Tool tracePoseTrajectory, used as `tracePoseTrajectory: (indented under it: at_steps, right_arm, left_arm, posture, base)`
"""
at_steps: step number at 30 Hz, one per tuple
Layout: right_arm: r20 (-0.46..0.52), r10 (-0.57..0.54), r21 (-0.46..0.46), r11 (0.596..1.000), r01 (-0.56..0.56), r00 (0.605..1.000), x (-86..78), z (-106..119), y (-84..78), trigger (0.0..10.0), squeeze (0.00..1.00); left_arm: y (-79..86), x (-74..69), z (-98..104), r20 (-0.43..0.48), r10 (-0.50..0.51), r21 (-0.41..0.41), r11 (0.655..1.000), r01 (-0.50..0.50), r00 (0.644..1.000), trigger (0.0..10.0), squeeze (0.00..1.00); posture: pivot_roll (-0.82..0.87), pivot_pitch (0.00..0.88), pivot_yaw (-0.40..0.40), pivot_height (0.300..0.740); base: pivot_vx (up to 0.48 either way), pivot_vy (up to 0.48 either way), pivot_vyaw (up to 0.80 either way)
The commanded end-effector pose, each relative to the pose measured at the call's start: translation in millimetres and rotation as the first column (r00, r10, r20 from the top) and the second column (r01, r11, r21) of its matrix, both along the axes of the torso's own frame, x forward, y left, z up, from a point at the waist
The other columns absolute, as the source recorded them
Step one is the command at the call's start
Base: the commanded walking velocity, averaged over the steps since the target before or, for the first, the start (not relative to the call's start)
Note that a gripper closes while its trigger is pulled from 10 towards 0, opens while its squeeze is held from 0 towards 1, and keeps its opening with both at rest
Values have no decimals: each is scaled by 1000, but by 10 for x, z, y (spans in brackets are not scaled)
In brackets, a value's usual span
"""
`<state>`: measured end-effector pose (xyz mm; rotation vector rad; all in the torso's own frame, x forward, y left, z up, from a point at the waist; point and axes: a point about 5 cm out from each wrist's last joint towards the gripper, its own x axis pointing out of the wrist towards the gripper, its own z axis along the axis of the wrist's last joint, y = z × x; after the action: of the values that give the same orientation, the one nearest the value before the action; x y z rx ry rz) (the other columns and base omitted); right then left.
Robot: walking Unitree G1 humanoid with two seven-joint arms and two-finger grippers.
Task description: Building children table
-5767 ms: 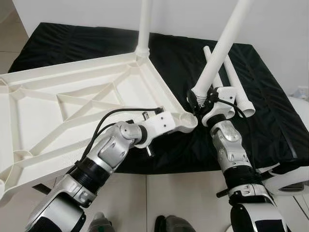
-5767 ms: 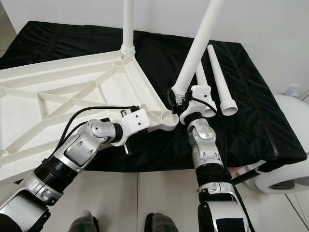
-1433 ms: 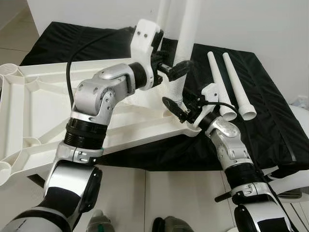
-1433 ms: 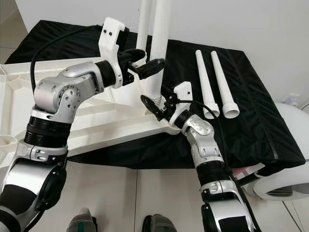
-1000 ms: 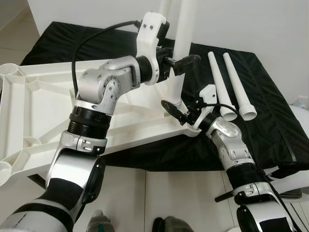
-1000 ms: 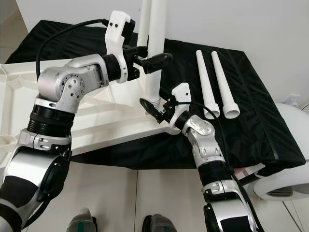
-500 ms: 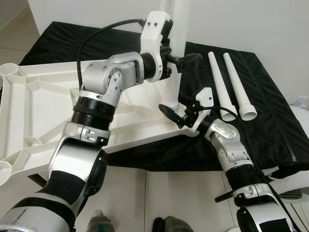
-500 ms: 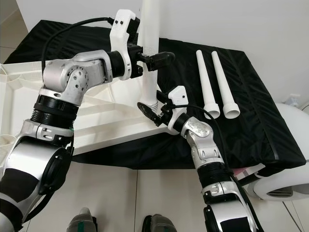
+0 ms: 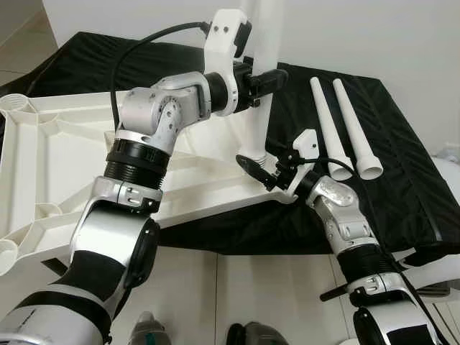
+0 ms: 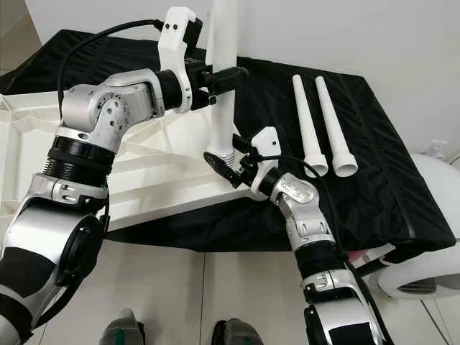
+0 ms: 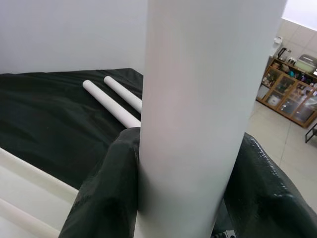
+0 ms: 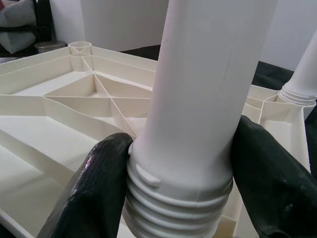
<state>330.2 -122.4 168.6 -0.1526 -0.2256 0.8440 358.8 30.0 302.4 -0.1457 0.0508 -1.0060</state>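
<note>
On a black cloth (image 9: 402, 172) lies the ribbed white plastic tabletop (image 9: 50, 172) at our 10 o'clock, where our left gripper (image 9: 267, 77) clamps the smooth upright leg (image 9: 260, 93) and our right gripper (image 12: 168, 183) pinches its threaded base, two spare legs (image 9: 345, 129) at 2 o'clock.

Black-covered table (image 9: 402, 180) with upturned tabletop (image 9: 57, 180), two loose legs (image 9: 345, 133).

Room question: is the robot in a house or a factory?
Probably a house. The floor is tiled, a wooden cabinet of small things stands behind, and the upturned tabletop and loose legs lie on a black-covered table.
</note>
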Motion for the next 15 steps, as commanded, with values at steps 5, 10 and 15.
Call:
tracePoseTrajectory:
  at_steps: [5, 10, 15]
  right_arm:
    - [-42, -29, 13, 999, 30, 999, 36, -21, -29, 10000, 0]
    - [-49, -59, 45, 997, 61, 997, 67, -6, -53, 10000, 1000]
    - [-33, -82, 60, 995, 84, 996, 89, 44, -70, 10000, 1000]
  left_arm:
    - [-187, -178, 129, 118, -133, 24, 991, 131, 984, 5294, 0]
    - [-228, -219, 134, 129, -148, 34, 989, 145, 981, 10000, 0]
    - [-243, -242, 130, 134, -153, 31, 988, 150, 979, 10000, 0]
  posture:
    - [59, 23, -105, 740]
    - [60, 19, -109, 740]
    - [58, 16, -110, 740]
  base:
    - [0, 0, 0]
    - [0, 0, 0]
    - [0, 0, 0]
